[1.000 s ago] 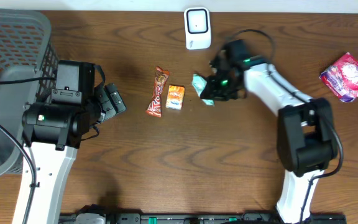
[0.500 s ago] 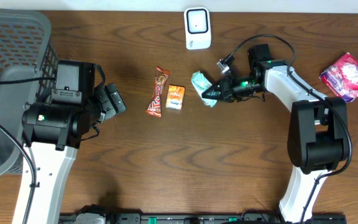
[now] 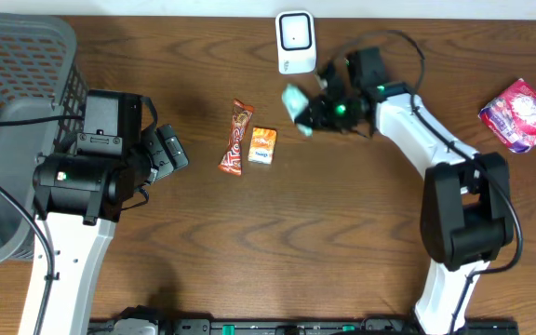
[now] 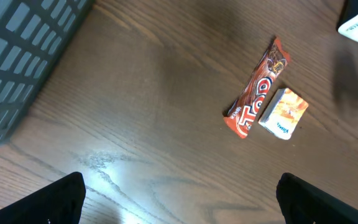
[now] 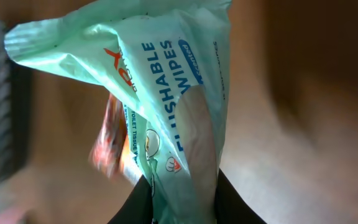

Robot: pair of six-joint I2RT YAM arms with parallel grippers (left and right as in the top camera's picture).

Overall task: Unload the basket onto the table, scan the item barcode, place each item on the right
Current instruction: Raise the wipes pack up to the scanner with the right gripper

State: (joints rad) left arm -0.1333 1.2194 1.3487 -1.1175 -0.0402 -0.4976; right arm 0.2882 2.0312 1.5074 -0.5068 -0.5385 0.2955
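On the brown wooden worktop [image 3: 249,242], the left arm's fingers [image 3: 168,152] stand wide apart. The right arm's fingers [image 3: 316,112] are clamped on one end of the mint-green plastic pack of flushable wipes [image 5: 166,93], held up just beside the white barcode scanner [image 3: 296,42].

Wipes pack [image 3: 294,100] motion-blurred; basket [image 3: 26,56] cut off.

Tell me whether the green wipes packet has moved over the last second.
Yes. The wipes packet, pinched in the right gripper, has gone from beside the orange box toward the white scanner.
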